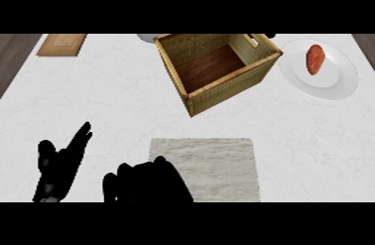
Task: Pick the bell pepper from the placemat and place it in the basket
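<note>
- I see a white marble tabletop from above.
- A grey cloth placemat lies near the bottom, in the middle.
- My right hand is black and sits over the near left corner of the placemat.
- I cannot tell if this hand is open or closed on something.
- I cannot see the bell pepper, so I cannot tell where it is. It may be hidden under that hand.
- My left hand rests at the lower left, just beside the right hand. It is open and its fingers point up.
- A square woven basket with a brown wooden bottom stands at the top, turned at a slant, well apart from the placemat.
- A round white plate lies just to the right of the basket.
- A long reddish-orange piece of food lies on the plate.
- A light wooden board lies in the far left corner.
</note>
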You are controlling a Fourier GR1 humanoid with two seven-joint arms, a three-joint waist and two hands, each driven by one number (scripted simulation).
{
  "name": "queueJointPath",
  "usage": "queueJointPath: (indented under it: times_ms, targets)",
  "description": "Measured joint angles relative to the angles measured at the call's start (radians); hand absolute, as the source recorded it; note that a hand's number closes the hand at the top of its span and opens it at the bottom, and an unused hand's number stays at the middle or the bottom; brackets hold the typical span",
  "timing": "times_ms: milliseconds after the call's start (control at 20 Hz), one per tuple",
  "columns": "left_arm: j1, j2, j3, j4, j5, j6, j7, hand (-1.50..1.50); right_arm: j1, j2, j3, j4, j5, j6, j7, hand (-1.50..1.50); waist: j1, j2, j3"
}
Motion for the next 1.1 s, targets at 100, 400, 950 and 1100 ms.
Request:
queueJointPath:
  times_ms: [100, 400, 950, 1100]
  targets:
    - [0.006, 0.006, 0.007, -0.004, 0.005, -0.004, 0.004, 0.00, -0.020, 0.001, -0.059, -0.068, 0.000, -0.063, 0.012, 1.50, -0.002, -0.002, -0.001]
    - [0.012, 0.004, 0.011, -0.006, 0.002, -0.009, 0.000, 0.00, -0.179, -0.002, -0.256, -0.165, -0.031, -0.122, 0.069, 1.50, -0.006, -0.005, -0.003]
    - [0.013, -0.001, 0.021, -0.010, 0.001, -0.017, 0.008, 0.00, -0.526, -0.029, -0.686, 0.026, -0.107, -0.051, 0.106, 1.50, -0.010, -0.002, -0.004]
    - [0.019, 0.000, 0.026, -0.014, 0.001, -0.022, 0.003, 0.00, -0.596, -0.051, -0.758, 0.100, -0.125, -0.029, 0.099, 1.50, -0.009, -0.001, -0.004]
